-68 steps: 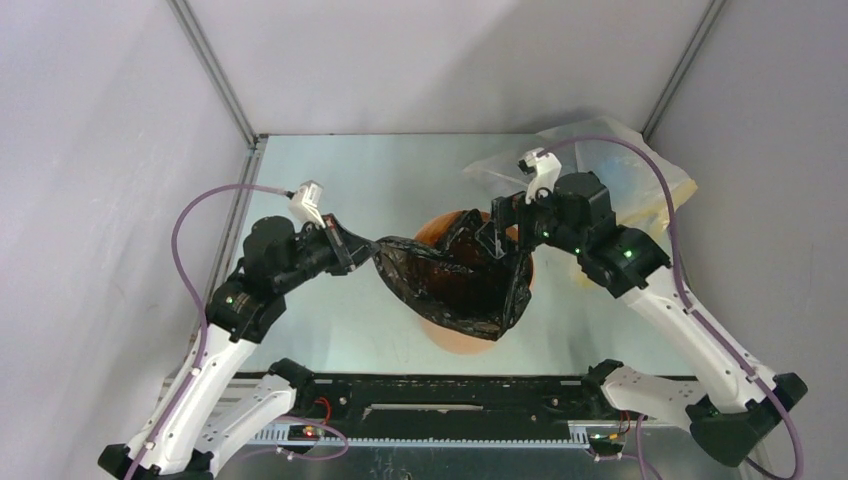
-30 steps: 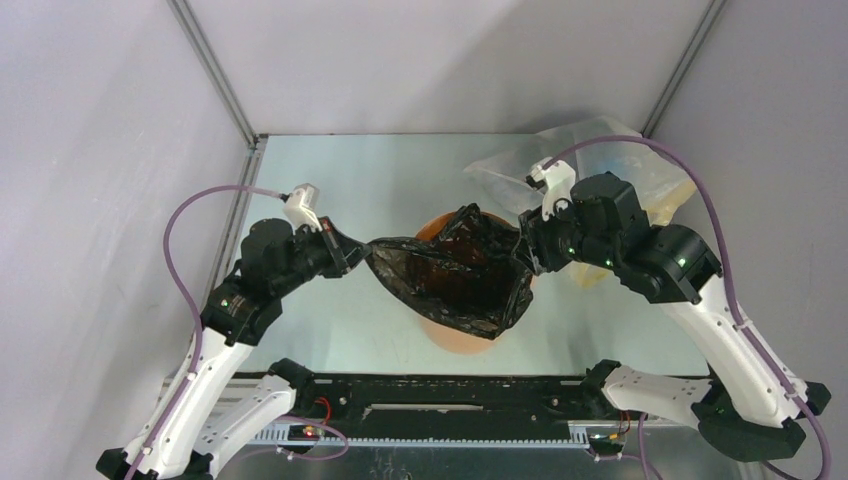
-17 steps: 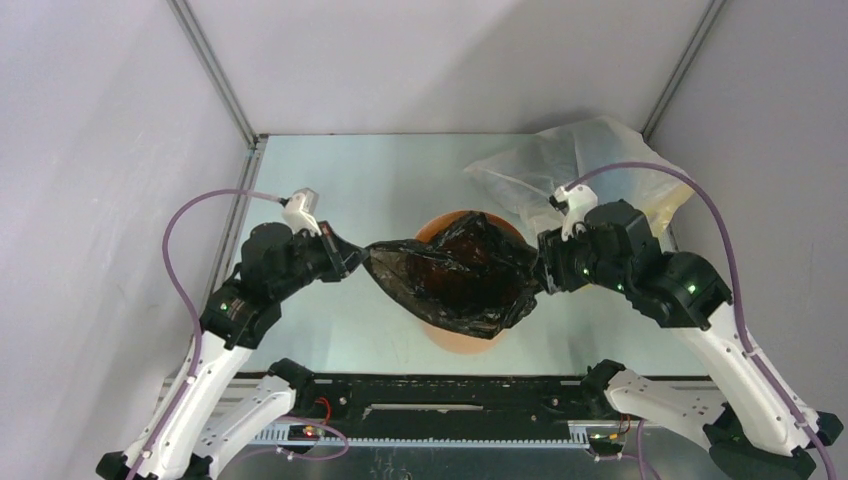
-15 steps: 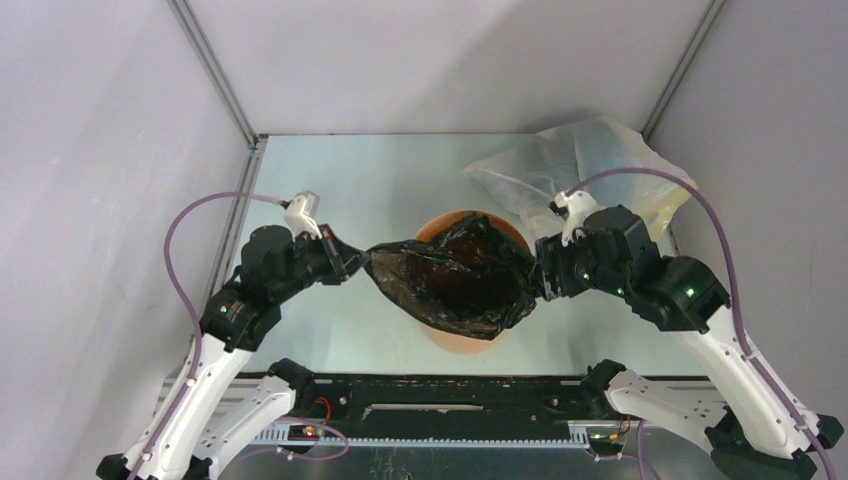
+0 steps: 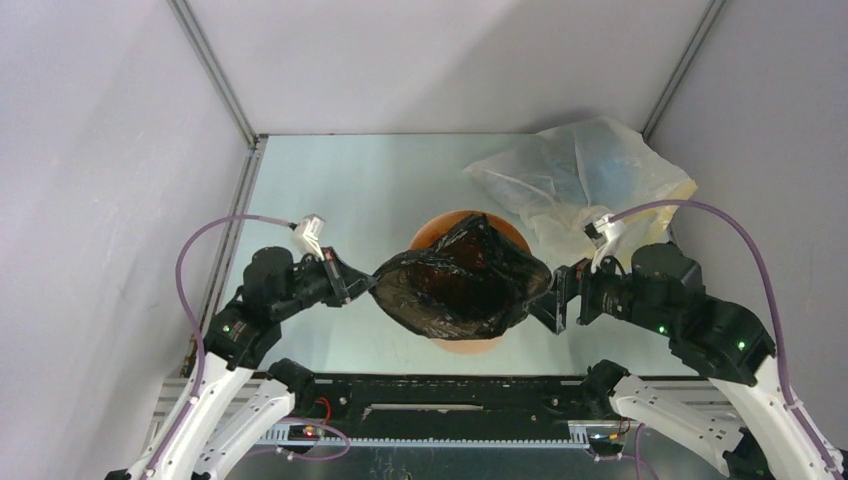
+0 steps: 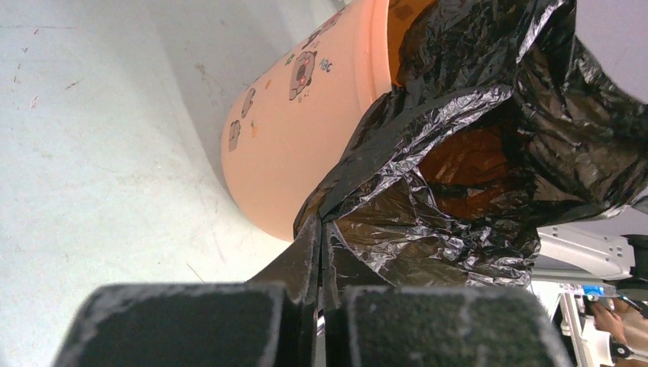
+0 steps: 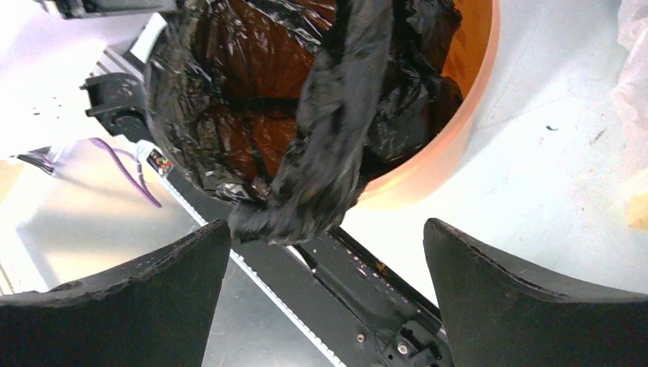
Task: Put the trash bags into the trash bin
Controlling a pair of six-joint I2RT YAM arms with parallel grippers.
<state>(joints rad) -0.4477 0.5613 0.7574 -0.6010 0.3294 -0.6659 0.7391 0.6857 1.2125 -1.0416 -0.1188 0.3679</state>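
Over the bin [image 5: 428, 228], my left gripper [image 5: 369, 284] pinches the bag [image 5: 460, 290] by its edge; my right gripper [image 5: 556, 298] gapes wide, holding nothing.

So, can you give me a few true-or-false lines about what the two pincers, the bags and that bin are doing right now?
1. The left pincer is shut on an edge of the black bag. True.
2. The right pincer is clamped on the bag as well. False: its jaws stand wide open and are not gripping the bag.
3. The black bag is draped across the mouth of the orange bin. True.
4. The bin has a lid on it. False: it has no lid, only the black bag over its open top.
5. The yellowish clear bag sits inside the bin. False: it lies on the table in the far right corner.
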